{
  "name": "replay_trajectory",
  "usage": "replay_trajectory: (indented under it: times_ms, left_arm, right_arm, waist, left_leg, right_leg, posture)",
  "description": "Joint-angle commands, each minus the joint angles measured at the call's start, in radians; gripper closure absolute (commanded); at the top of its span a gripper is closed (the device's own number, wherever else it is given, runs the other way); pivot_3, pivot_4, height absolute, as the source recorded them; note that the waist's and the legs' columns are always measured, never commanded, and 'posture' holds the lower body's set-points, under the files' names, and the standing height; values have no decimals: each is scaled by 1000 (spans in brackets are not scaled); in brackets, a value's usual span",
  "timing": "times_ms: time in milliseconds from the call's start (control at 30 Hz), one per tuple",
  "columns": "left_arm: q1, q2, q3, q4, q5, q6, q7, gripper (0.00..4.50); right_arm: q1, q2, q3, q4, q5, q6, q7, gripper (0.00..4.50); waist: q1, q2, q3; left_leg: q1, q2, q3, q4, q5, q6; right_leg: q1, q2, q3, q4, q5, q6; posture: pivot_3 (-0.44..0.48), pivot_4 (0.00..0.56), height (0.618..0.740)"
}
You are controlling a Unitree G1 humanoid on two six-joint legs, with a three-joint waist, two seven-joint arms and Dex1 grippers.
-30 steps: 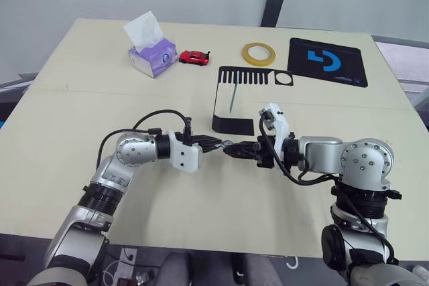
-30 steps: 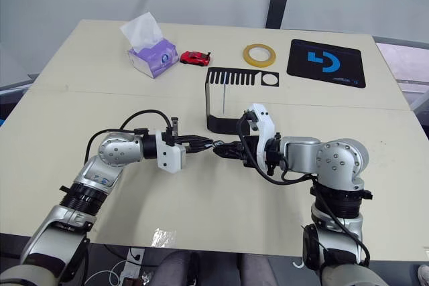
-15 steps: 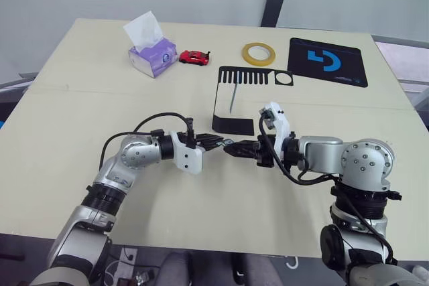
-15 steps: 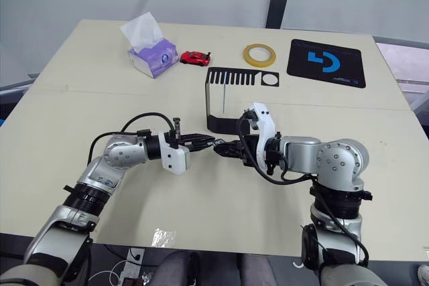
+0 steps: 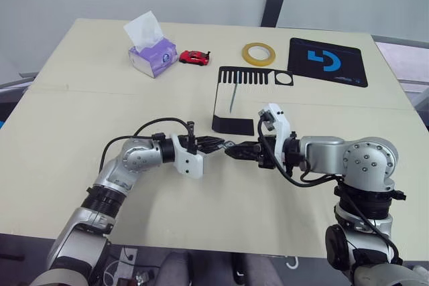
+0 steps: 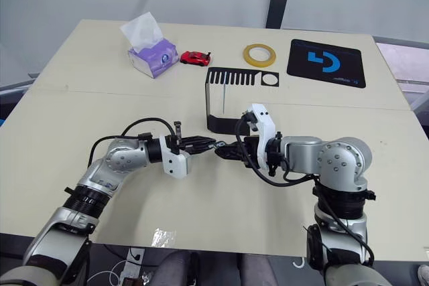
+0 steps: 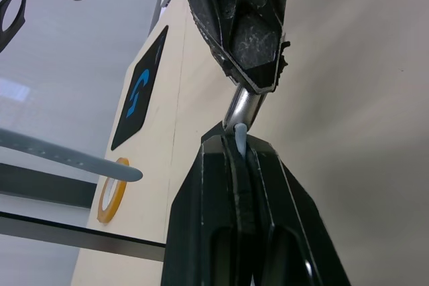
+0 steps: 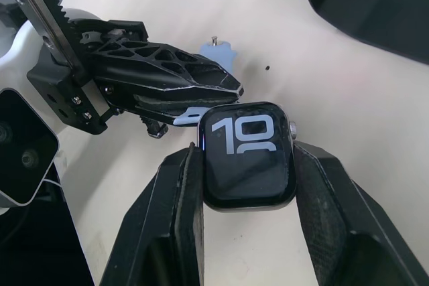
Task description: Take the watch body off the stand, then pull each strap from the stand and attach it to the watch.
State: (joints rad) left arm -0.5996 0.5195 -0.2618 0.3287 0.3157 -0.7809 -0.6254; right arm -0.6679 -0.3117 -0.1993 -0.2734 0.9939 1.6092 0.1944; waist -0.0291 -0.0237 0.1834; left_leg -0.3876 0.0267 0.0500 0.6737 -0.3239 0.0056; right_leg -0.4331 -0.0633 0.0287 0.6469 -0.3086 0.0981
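On the table (image 5: 80, 112): pale beige top carrying every item; both arms meet low over its middle, in front of the stand.
Mat (image 5: 328, 61): black, blue logo, far right of the table, flat.
Tissue box (image 5: 153, 56): purple and white, far left, a white tissue sticking up from it.
Stand (image 5: 233, 124): black bent sheet, foot flat on the table just behind the two grippers; the slotted top plate with its round cut-out faces the camera.
Strap on stand (image 5: 232, 97): one pale grey-blue band hangs straight down from the comb slots, to the right of the upright.
Tape roll (image 5: 259, 53): yellow ring lying flat, between the toy car and the mat.
Toy car (image 5: 194, 57): red, just beside the tissue box.
Right gripper (image 8: 247, 159): fingers clamped on the two sides of the watch body, pointing toward the left gripper.
Left gripper (image 7: 240, 149): fingers pressed together on a strap, tip to tip with the right gripper.
Watch body (image 8: 248, 155): dark screen, white digits, held off the table between the right fingers; its silver edge meets the strap end.
Held strap (image 7: 240, 137): two pale ends show past the left fingers, one touching the watch body's edge.
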Motion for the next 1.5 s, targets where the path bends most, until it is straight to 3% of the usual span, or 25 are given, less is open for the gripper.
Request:
replay_trajectory:
  times_ms: [33,967,1233,1500]
  left_arm:
    - [-6,0,-27,-38,24,-64,24,4500]
    - [-34,-7,-46,-20,137,-19,90,4500]
    - [-41,-2,-48,-10,126,-15,102,4500]
    - [-42,-7,-51,-16,124,-20,109,4500]
  right_arm:
    - [-22,1,27,-43,15,-1,44,2961]
    - [-39,6,17,-24,33,5,23,2961]
    - [-44,-25,48,-50,15,5,45,2961]
    - [-52,16,8,-15,53,5,11,2961]
  waist:
    - [0,0,0]
    - [0,0,0]
    - [0,0,0]
    - [1,0,0]
  left_leg:
    - [0,0,0,0,0,0]
    - [0,0,0,0,0,0]
    - [0,0,0,0,0,0]
    - [0,0,0,0,0,0]
  right_leg:
    - [0,0,0,0,0,0]
    - [0,0,0,0,0,0]
    - [0,0,0,0,0,0]
    - [0,0,0,0,0,0]
  posture:
    - [0,150,738]
    - [0,150,738]
    - [0,150,738]
    - [0,150,738]
